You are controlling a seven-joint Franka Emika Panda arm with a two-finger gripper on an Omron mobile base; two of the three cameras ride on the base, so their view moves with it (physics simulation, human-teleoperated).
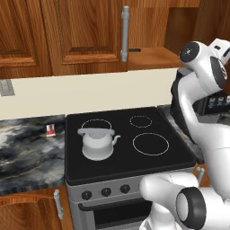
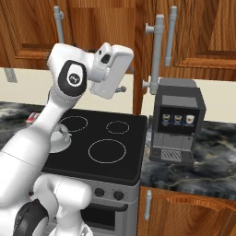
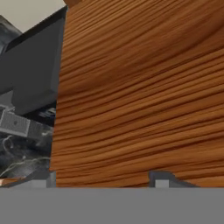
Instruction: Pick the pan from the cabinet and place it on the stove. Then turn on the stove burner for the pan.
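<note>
The cabinet [image 1: 81, 31] hangs above the stove [image 1: 126, 155], its right door [image 2: 138, 55] swung out and seen edge-on. On its open shelf [image 1: 155, 58] lies a thin dark handle [image 1: 134, 50], the pan's by its look. The left door hides the pan's body. My gripper [image 3: 101, 180] is open with nothing between its tips, which stand wide apart right against the open door's wood [image 3: 140, 96]. My hand [image 2: 110, 69] hovers high over the cooktop's back, just left of that door. A mid-sized burner ring [image 1: 96, 120] shows behind the kettle.
A white kettle [image 1: 96, 143] stands on the cooktop's front left. A black coffee machine [image 2: 177, 122] sits on the marble counter right of the stove. Black knobs [image 1: 105, 192] line the stove front. A small red packet [image 1: 50, 130] lies on the left counter.
</note>
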